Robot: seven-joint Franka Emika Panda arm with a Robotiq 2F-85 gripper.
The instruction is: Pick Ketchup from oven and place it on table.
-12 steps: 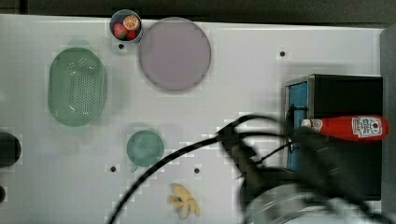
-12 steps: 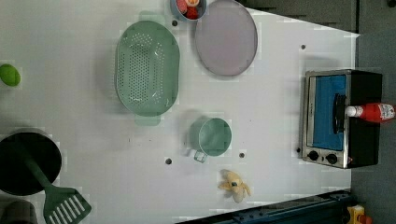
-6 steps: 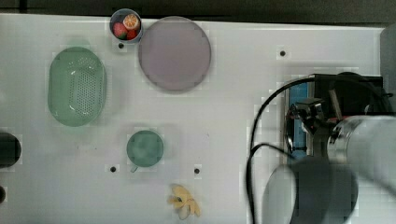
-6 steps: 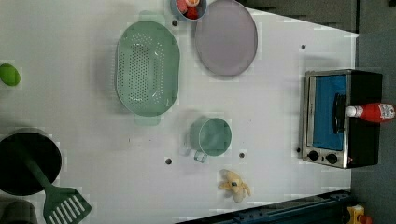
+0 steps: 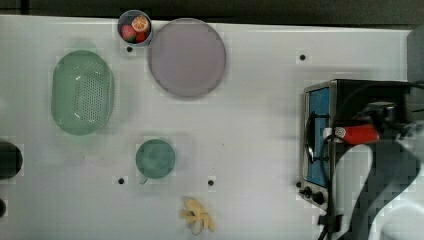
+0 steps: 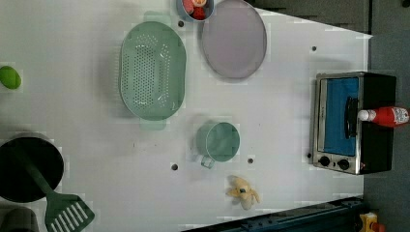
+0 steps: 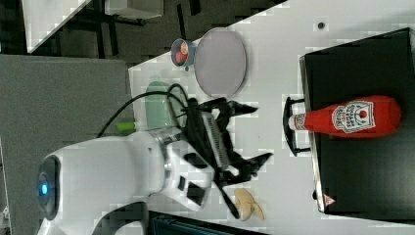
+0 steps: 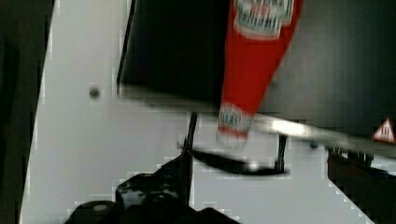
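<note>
One small bowl [image 5: 135,29] at the table's [image 5: 260,100] far edge in the top view, holding three pieces of fruit: one orange, two red. Just beside it, one round greyish-lilac plate [image 5: 186,57], bare. One green perforated colander [image 5: 82,92], nothing inside. One green mug [image 5: 155,158], nothing visible inside. One black pot [image 6: 26,169] at the left view's lower left with a green slotted spatula [image 6: 63,210] resting in it, blade out on the white top. One small green fruit [image 6: 9,77] lying loose at the left view's left edge. One yellowish banana-like item [image 5: 198,216] lying loose near the table's front edge.

One oven [image 6: 355,121], door shut, blue glass facing the table's middle. One ketchup [image 7: 350,117] bottle lying on its side on top of the oven's black roof, white cap poking out over the door handle.

Gripper [image 7: 249,134] spread fully wide, holding nothing, in front of the oven in the right view and short of the bottle, fingertips apart from the cap.
</note>
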